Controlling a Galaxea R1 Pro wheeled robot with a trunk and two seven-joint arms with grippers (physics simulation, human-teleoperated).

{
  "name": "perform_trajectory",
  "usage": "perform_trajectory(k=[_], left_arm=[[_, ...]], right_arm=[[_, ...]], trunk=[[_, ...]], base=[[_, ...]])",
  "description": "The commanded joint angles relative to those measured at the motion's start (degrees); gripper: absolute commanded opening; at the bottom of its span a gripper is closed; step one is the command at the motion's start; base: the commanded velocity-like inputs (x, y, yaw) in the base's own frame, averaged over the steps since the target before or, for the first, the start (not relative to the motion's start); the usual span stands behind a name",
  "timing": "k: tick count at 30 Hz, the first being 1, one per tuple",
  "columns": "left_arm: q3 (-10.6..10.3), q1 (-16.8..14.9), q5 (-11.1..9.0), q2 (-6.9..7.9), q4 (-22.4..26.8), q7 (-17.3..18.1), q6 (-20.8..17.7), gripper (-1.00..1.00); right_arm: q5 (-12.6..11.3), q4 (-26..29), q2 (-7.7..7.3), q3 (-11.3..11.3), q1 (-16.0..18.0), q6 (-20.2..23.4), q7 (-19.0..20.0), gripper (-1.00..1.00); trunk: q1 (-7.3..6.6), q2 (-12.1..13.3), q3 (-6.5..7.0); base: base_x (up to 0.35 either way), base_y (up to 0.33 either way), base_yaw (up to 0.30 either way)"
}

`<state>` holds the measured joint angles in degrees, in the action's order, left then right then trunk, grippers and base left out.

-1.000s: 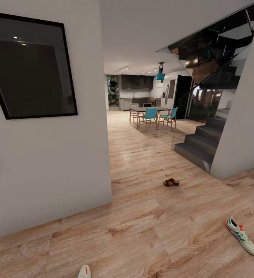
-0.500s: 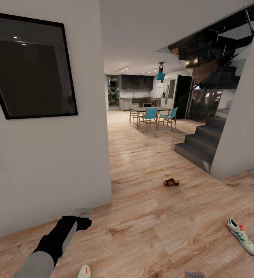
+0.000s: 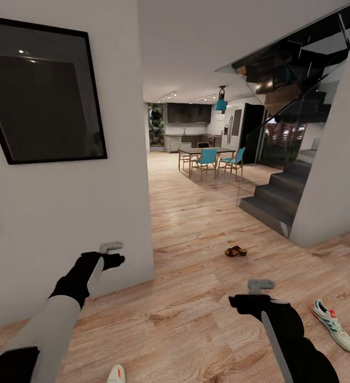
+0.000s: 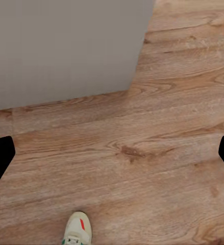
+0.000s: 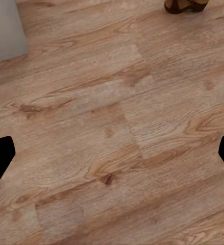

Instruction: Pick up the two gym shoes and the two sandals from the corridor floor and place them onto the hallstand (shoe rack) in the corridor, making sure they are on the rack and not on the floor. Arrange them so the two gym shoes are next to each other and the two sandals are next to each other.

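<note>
One white gym shoe (image 3: 333, 325) with green stripes lies on the corridor floor (image 3: 207, 319) at the right. The toe of another gym shoe (image 3: 116, 374) pokes in at the bottom edge, and it also lies below the left wrist camera (image 4: 78, 232). A brown sandal (image 3: 235, 251) sits farther off near the stairs, at the edge of the right wrist view (image 5: 185, 5). My left gripper (image 3: 111, 247) hovers by the wall corner, open and empty (image 4: 112, 158). My right gripper (image 3: 260, 285) hangs over bare planks, open and empty (image 5: 112, 158). The hallstand is out of view.
A white wall (image 3: 90, 213) with a dark framed panel (image 3: 47, 90) fills the left and ends at a corner. Dark stairs (image 3: 281, 197) with a glass rail rise at the right. A dining table with teal chairs (image 3: 209, 157) stands far down the passage.
Both arms have risen into the head view. The left gripper climbed up beside the wall corner, and the right arm came up from the bottom edge. The shoes have not moved.
</note>
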<state>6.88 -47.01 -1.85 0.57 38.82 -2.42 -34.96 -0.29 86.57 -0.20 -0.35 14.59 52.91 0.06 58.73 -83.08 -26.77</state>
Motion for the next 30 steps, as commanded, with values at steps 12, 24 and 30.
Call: perform_trajectory(k=[12,24,30], left_arm=[[0.22,-0.02,0.10,-0.01,0.10,0.29,-0.02,1.00],[0.03,-0.02,0.18,0.05,0.11,0.28,-0.02,1.00],[-0.01,-0.02,0.23,0.05,0.11,0.37,0.03,1.00]], right_arm=[[0.07,0.69,0.02,0.26,0.09,-0.06,-0.03,1.00],[0.11,0.70,-0.18,0.17,0.09,-0.09,-0.05,1.00],[0.11,0.70,-0.16,0.17,0.07,-0.09,0.01,1.00]], trunk=[[0.00,0.00,0.00],[0.00,0.00,0.00],[0.00,0.00,0.00]], base=[[-0.040,0.097,0.000],[-0.044,0.084,0.000],[-0.001,0.001,0.000]])
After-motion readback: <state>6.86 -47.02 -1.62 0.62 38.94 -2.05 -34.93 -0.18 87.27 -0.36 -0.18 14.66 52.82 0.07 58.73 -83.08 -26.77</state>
